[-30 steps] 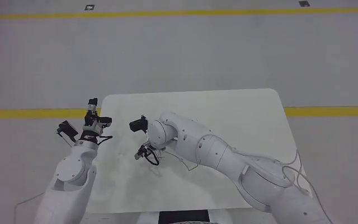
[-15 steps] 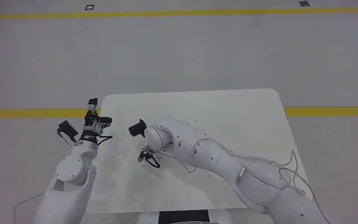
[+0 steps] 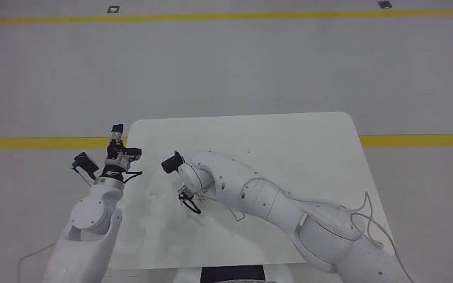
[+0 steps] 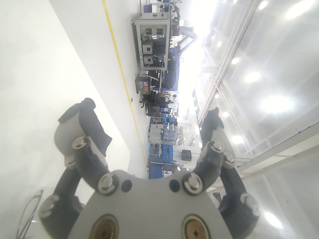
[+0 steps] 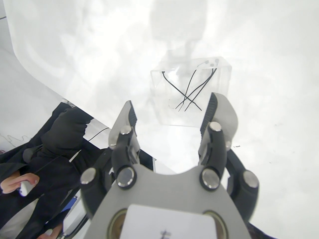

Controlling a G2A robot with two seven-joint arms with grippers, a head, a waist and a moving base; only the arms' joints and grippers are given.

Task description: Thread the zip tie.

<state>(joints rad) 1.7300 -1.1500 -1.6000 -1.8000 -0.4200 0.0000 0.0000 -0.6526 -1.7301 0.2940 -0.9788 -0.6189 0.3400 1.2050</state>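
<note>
the tabletop [image 3: 297, 141] is a smooth white slab with rounded corners, and its matte surface carries a few faint smudges and dark specks. on its left half stands a small clear box [image 5: 158, 93] with straight transparent walls and sharp corners. it looks like hard plastic, though we cannot be sure of the material.

inside the box lie the zip ties [image 5: 185, 96]. they are a few thin black strips, slightly bowed and crossing one another near their middles, with their small heads gathered at one wall.

the right gripper [image 5: 172, 103] hangs over the box with its jaws spread apart and nothing between them. its fingers [image 5: 224, 115] are pale metal with black ribbed pads, and their tips frame the near corners of the box. we cannot tell whether they touch it.

the box sits well in from the curved tabletop edge, with plain white surface running on every side of it.

the left gripper [image 4: 149, 110] is at the left rim of the tabletop, turned sideways toward the room. its dark fingers are wide apart and hold nothing.

a yellow line [image 3: 42, 143] crosses the grey floor beyond the tabletop.
</note>
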